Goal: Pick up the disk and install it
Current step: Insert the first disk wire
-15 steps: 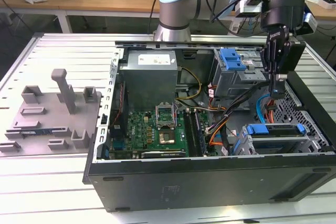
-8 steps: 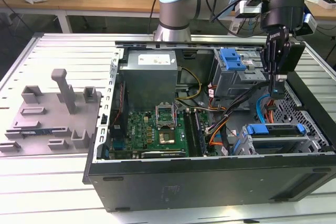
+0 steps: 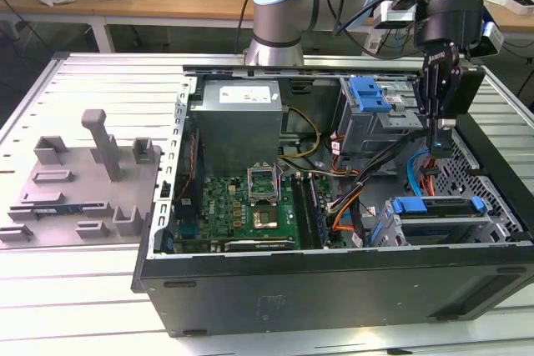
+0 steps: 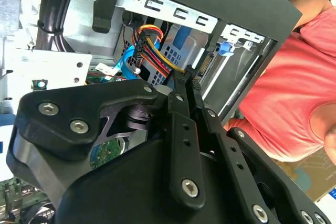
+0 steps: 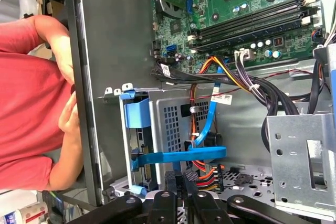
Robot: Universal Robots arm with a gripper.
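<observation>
The disk (image 3: 438, 224), a silver drive in a bright blue carrier (image 3: 438, 204), lies flat in the bay at the exterior view's lower right corner of the open computer case (image 3: 334, 289). The carrier's blue bar (image 5: 178, 156) also shows in the first wrist view. My gripper (image 3: 440, 146) hangs down into the case just behind the disk, among the drive cables. Its fingers are shut together in both wrist views (image 4: 186, 77) (image 5: 181, 178). The tips rest against a black connector (image 4: 202, 69) with yellow, red and orange wires (image 5: 212, 178). Whether they pinch it I cannot tell.
A person in a red shirt (image 4: 294, 87) stands close beside the case, one hand (image 5: 71, 114) at its wall. Inside are a motherboard (image 3: 250, 206), a power supply (image 3: 238, 122) and an upper drive cage with a blue bracket (image 3: 371, 93). A grey fixture plate (image 3: 75, 181) lies at the exterior view's left.
</observation>
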